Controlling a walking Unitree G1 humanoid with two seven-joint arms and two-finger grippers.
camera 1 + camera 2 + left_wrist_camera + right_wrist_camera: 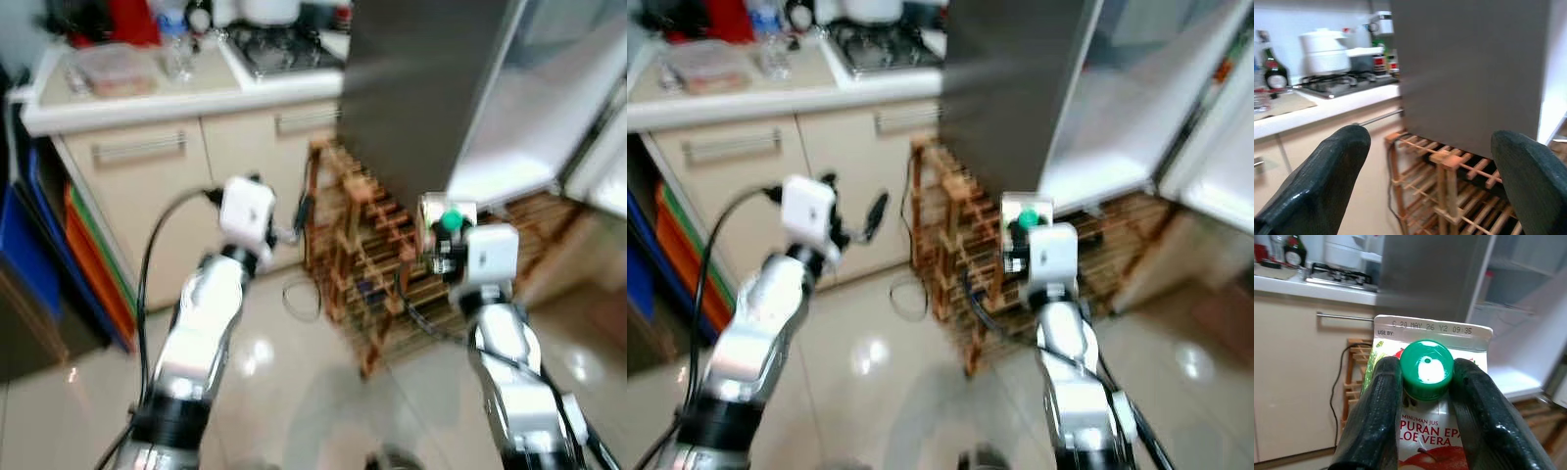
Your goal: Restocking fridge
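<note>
My right gripper [1425,382] is shut on a juice carton [1440,338] with a green screw cap [1427,369]; its fingers [1378,416] clamp the carton just under the cap. In the head views the carton [446,223] is held up in front of the grey fridge [421,88], whose door [549,108] stands open to the right, showing white shelves. My left gripper [294,217] is raised beside the counter cabinets, open and holding nothing; its fingers [1327,181] stand wide apart in the left wrist view.
A wooden slatted rack [367,264] stands on the floor under the fridge, with a cable beside it. The counter [147,93] on the left carries a gas hob [279,49], bottles and a plastic box. Blue and orange boards [59,255] stand at far left.
</note>
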